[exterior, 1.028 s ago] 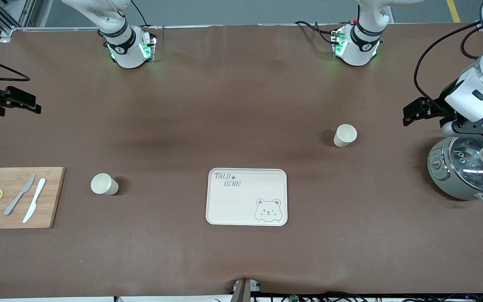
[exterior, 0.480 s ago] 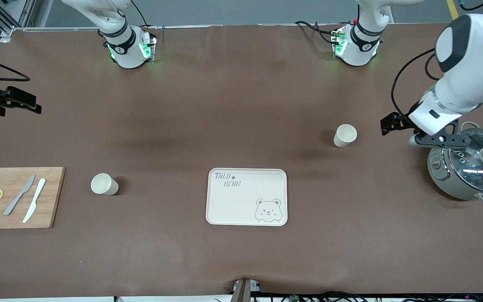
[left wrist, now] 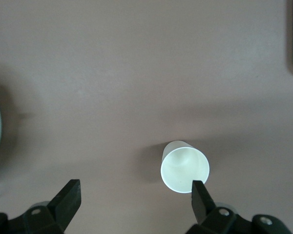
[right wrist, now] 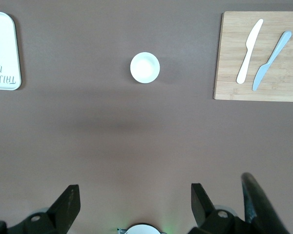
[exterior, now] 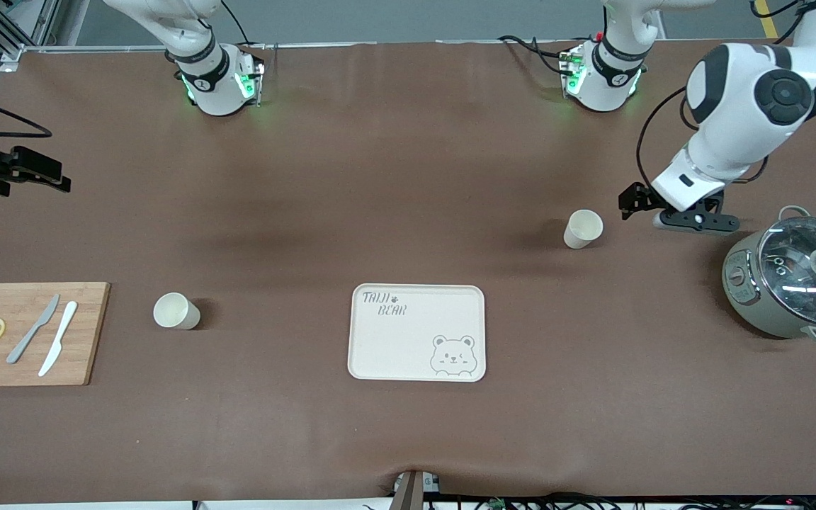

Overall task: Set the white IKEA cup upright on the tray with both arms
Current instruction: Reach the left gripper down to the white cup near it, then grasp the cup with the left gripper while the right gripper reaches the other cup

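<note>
Cups: two, white, upright, open mouths up; one (exterior: pixel 583 229) near my left gripper, one (exterior: pixel 176 311) between cutting board and tray.
Tray (exterior: pixel 416 333): one, cream, bear drawing, bare, nearer the front camera than both cups.
Left gripper (exterior: pixel 633 202): mine, fingers spread, holding nothing, over the table just beside its cup (not touching).
Right gripper (right wrist: pixel 132 207): mine, fingers apart, waiting at the right arm's end.
Cutting board (exterior: pixel 25 333): one; two knives, two lemon slices.
Pot (exterior: pixel 790 283): one, glass lid.

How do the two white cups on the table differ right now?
The cup near the pot lies nearer the left arm's end, with the open left end effector close beside it. The cup near the board lies nearer the front camera; the open right end effector waits apart from it. Both are plain white, off the tray.
</note>
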Robot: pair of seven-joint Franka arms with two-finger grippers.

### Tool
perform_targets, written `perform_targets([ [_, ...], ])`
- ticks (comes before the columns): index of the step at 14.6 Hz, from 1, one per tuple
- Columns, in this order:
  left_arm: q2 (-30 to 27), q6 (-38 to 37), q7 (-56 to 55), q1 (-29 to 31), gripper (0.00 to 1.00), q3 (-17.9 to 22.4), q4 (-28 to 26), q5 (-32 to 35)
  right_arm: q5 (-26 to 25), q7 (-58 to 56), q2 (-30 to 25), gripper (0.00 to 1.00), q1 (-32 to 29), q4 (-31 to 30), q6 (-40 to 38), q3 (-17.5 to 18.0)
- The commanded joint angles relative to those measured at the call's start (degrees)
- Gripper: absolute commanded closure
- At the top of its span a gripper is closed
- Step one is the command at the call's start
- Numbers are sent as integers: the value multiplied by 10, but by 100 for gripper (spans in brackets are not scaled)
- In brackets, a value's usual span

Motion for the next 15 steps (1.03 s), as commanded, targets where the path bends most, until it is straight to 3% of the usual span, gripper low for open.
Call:
perform_targets([
  [1, -29, 62, 8, 0, 0, -14, -68, -3, -10, 9, -10, 0, 2, -13, 3, 1],
  [7, 6, 138, 7, -1, 0, -19, -103, -3, -11, 7, -1, 0, 1, -16, 32, 1],
  [15, 70, 274, 7, -1, 0, -30, -147, -3, -29, 8, 79, 0, -5, -41, 134, 0],
])
